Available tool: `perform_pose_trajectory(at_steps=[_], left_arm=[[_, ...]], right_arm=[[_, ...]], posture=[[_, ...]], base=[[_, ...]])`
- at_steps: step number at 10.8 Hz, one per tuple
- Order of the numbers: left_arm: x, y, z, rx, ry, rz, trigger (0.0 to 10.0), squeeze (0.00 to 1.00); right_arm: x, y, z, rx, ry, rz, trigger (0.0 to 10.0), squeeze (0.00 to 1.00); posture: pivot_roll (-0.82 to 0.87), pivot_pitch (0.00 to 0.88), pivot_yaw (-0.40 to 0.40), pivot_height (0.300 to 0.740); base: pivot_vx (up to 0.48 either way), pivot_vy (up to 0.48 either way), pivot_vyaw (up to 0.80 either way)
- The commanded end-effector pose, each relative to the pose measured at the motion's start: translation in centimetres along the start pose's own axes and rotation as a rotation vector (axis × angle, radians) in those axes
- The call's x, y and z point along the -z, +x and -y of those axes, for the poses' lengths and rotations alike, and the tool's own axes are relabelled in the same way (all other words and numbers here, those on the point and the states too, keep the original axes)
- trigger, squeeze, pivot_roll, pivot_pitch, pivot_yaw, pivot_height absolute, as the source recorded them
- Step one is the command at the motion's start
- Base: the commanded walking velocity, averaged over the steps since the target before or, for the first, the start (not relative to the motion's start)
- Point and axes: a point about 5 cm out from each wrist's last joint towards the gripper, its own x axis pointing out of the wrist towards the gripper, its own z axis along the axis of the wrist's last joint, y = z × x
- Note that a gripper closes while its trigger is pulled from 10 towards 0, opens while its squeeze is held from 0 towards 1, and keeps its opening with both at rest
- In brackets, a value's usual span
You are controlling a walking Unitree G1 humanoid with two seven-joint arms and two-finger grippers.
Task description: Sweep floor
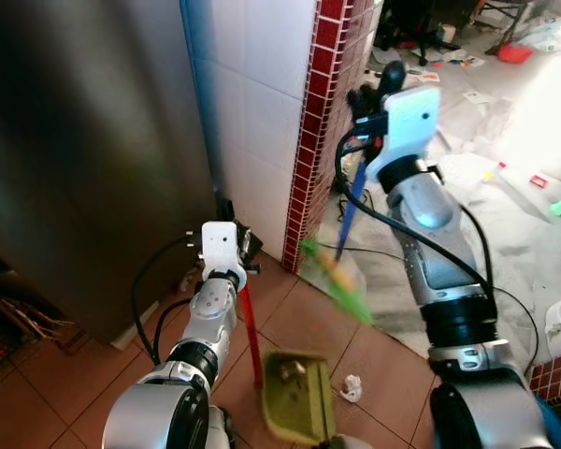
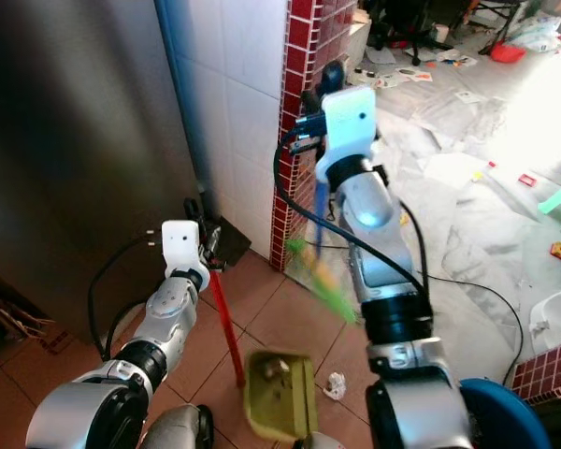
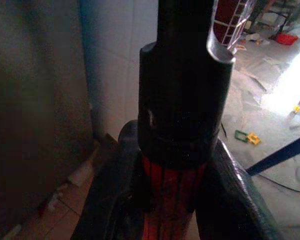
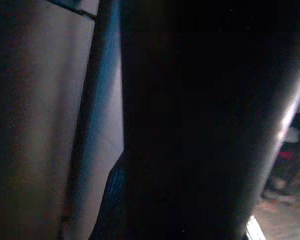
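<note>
Steel-grey cabinet front (image 1: 84,159) at far left, standing on terracotta floor tiles (image 1: 299,318). Left gripper (image 1: 238,245) low beside it, jaws closed around red handle (image 1: 251,327) of one dustpan (image 1: 297,393); grip confirmed in left wrist view, black fingers (image 3: 115,200) pressed on either side of red shaft. Handle near upright, long axis running from gripper down to floor; olive-green pan lying flat on tiles, some debris inside. One crumpled scrap of paper (image 1: 352,386) just beside pan. White tiled wall (image 1: 257,122) and red mosaic column edge (image 1: 320,112) behind. One broom (image 1: 341,271): blue shaft near vertical, green bristle head lowest, blurred, near column base. Right gripper (image 1: 374,98) raised at shaft's upper end; jaws closed around it. Scattered litter on pale floor (image 1: 505,122) at far right.
</note>
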Motion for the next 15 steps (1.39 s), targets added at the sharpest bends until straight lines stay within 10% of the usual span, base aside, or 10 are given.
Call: perform_pose_trajectory(at_steps=[1, 7, 12, 15], left_arm=[[-1.1, 0.6, 0.5, 0.018, 0.015, 0.03, 10.0, 0.0], [-1.8, 0.6, -0.3, -0.042, 0.171, 0.092, 10.0, 0.0], [-1.8, 0.6, 0.1, -0.026, 0.193, 0.095, 10.0, 0.0], [-1.7, 0.6, 0.4, -0.011, 0.17, 0.091, 10.0, 0.0]], right_arm=[[0.0, -0.3, 0.8, 0.024, -0.065, 0.009, 10.0, 0.0], [7.4, -4.6, 0.2, 0.217, -0.013, -0.324, 10.0, 0.0], [9.0, -3.9, -0.7, 0.477, 0.436, -0.476, 10.0, 0.0], [7.6, -2.4, -1.0, 0.478, 0.503, -0.424, 10.0, 0.0]], posture=[[-0.11, 0.022, -0.013, 0.74], [-0.1, 0.022, -0.008, 0.74], [-0.1, 0.02, -0.009, 0.74], [-0.1, 0.017, -0.014, 0.74]], base=[[0.0, 0.0, 0.0], [0.0, 0.0, 0.0], [0.0, 0.0, 0.0], [0.0, 0.0, 0.0]])
